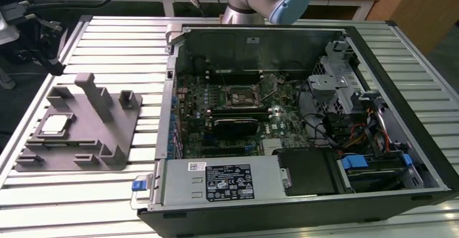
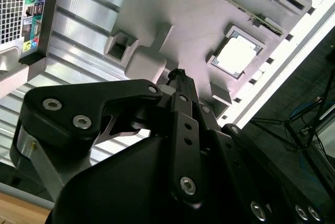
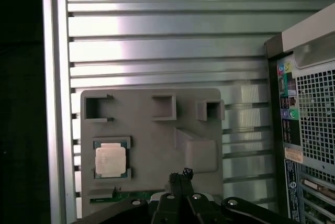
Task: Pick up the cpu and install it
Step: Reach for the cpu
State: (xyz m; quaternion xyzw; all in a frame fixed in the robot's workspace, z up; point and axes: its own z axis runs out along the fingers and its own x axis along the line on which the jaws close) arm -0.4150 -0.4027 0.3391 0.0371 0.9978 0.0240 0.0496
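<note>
Arm (image 1: 251,4) aims closed jaws at tray (image 3: 157,140); cpu (image 3: 110,160) seated.

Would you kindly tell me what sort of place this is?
Probably a robotics lab bench for PC assembly: an open computer case on a slatted metal table, a robot arm behind it, and a grey tray holding the cpu.

Exterior view: arm (image 1: 267,0) cut off at top edge. First wrist view: hand (image 3: 180,176) hides tray (image 3: 152,145) edge; computer case (image 3: 309,130) cropped.
</note>
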